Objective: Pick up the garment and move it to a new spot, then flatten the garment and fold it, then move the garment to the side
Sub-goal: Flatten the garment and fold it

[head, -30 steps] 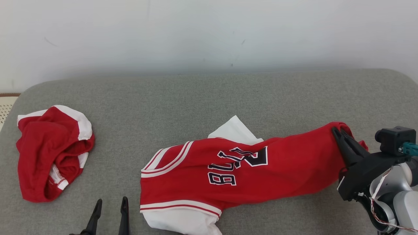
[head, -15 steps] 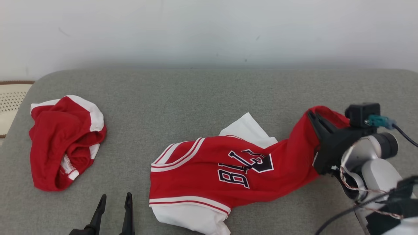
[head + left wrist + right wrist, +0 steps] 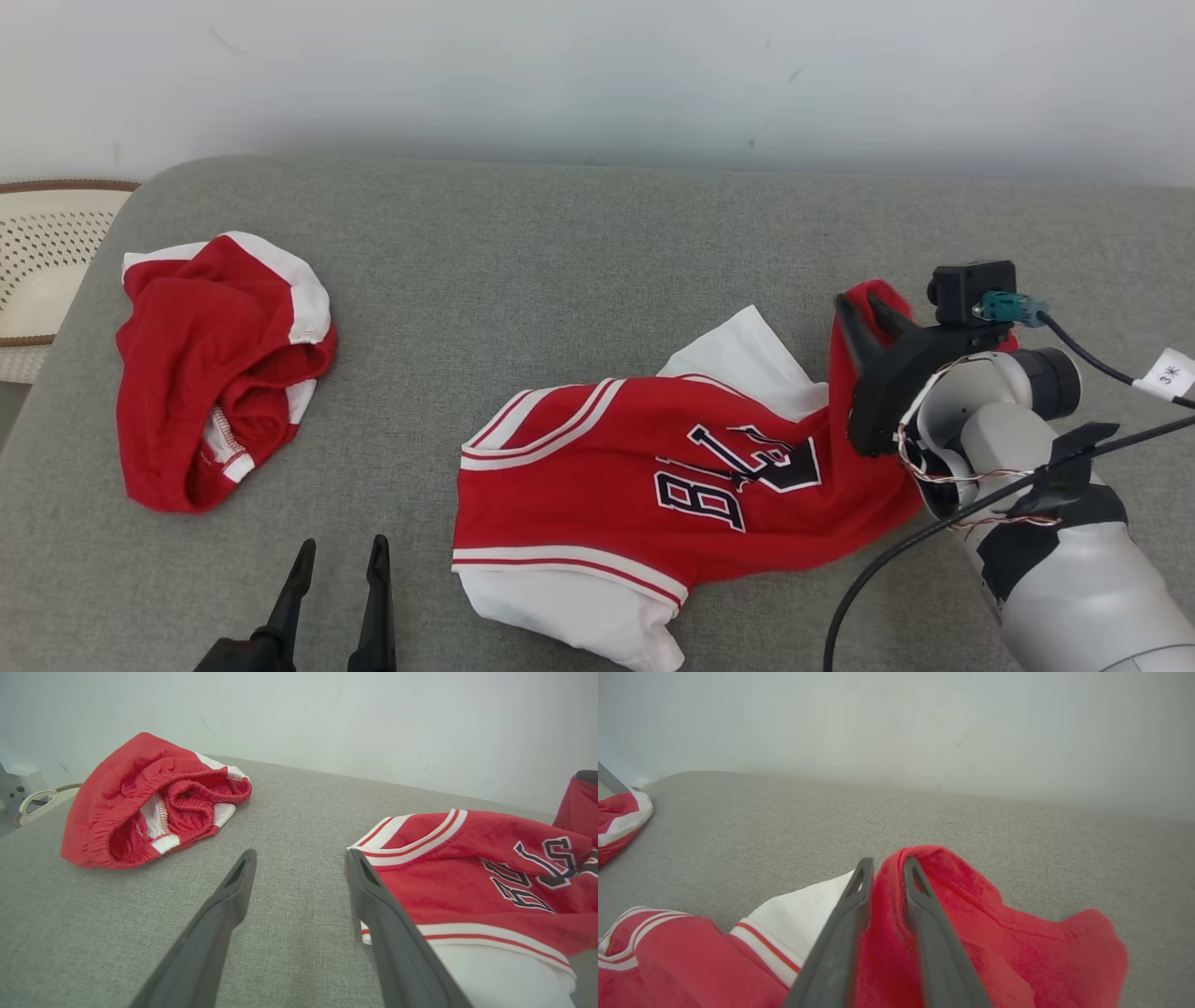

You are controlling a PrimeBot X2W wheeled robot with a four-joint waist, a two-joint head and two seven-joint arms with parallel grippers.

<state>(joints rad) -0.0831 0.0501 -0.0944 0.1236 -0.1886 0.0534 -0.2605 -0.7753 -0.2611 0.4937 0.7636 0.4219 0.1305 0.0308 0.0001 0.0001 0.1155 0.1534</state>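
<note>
The garment (image 3: 644, 476) is lying on the grey cushion (image 3: 560, 280), its right end now being lowered and drawn inward by the right pincer (image 3: 859, 301), which is clamping the red fabric. The cloth is slackening, so I judge the move is under way. The left pincer (image 3: 342, 546) is waiting wide open and empty.

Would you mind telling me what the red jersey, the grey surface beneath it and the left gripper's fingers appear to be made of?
Red jersey: soft knit fabric, matte, likely polyester or cotton; it creases and drapes. Grey surface: woven upholstery cloth, matte; fine heathered weave shows. Fingers of the left gripper: dark plastic or rubber, dull, smooth; which is unclear.
</note>
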